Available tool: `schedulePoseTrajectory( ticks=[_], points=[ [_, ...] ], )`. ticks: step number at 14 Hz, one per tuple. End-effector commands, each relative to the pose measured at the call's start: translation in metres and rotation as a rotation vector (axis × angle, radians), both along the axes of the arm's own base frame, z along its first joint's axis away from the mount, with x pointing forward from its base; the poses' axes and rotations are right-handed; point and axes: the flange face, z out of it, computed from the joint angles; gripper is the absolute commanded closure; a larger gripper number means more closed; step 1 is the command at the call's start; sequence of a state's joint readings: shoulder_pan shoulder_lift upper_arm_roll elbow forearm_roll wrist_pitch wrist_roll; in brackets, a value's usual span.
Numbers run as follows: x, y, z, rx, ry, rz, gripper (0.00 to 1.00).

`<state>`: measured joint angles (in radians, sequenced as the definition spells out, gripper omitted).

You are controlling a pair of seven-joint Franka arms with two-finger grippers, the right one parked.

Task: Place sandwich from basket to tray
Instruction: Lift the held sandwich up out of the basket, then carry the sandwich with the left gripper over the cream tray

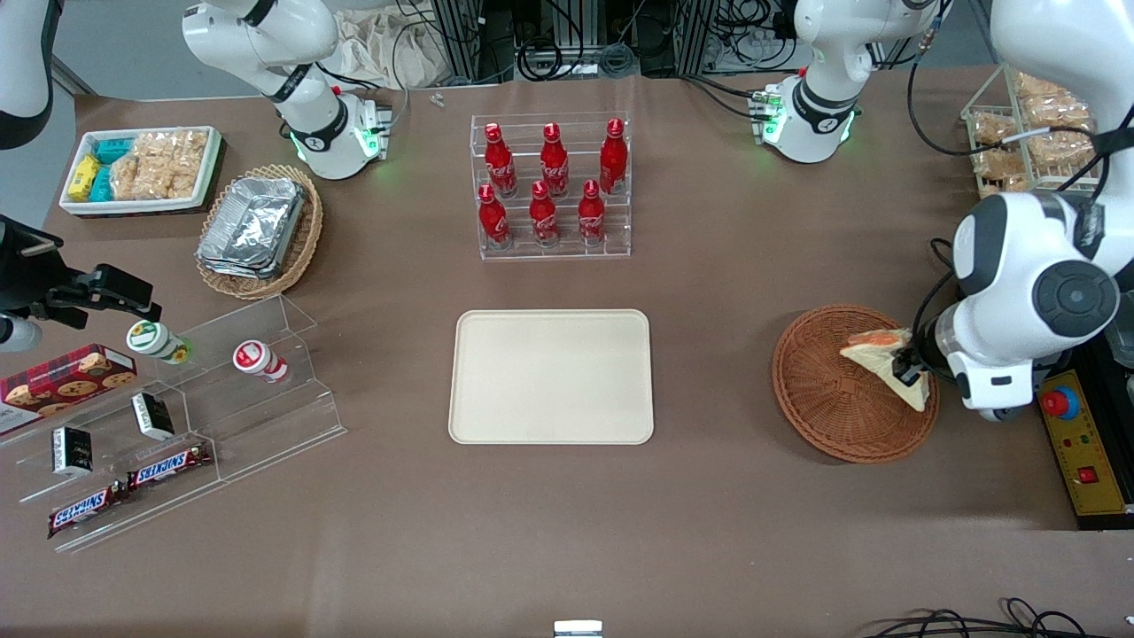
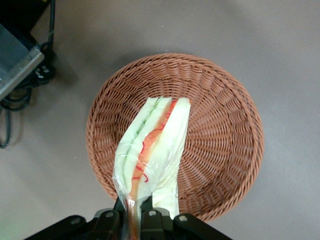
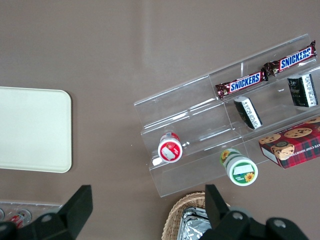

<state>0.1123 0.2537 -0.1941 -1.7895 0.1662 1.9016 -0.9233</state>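
Note:
My left gripper (image 1: 905, 370) is shut on the sandwich (image 1: 873, 352), a pale wedge in clear wrap with an orange-red filling. It holds the sandwich over the round reddish-brown wicker basket (image 1: 828, 403), at the rim toward the working arm's end of the table. The wrist view shows the fingers (image 2: 147, 215) pinching the narrow end of the sandwich (image 2: 152, 150), with the basket (image 2: 225, 125) underneath and nothing else in it. The cream tray (image 1: 551, 377) lies bare at the table's middle, toward the parked arm from the basket. It also shows in the right wrist view, tray (image 3: 30, 130).
A clear rack of red bottles (image 1: 551, 186) stands farther from the front camera than the tray. A black control box with a red button (image 1: 1076, 443) sits beside the basket at the table's end. An oval basket of foil containers (image 1: 257, 232) and an acrylic snack shelf (image 1: 177, 425) lie toward the parked arm's end.

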Motion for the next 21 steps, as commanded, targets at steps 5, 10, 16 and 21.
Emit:
schedulePoseTrajectory(
  ticks=[5, 10, 16, 21],
  points=[
    [-0.03, -0.061, 0.067, -0.024, 0.097, -0.293, 1.0],
    [-0.055, -0.159, 0.082, -0.057, 0.111, -0.477, 1.0],
    [-0.079, -0.28, 0.031, -0.129, 0.113, -0.635, 1.0],
    [-0.086, -0.364, -0.06, -0.088, 0.089, -0.651, 1.0]
  ],
)
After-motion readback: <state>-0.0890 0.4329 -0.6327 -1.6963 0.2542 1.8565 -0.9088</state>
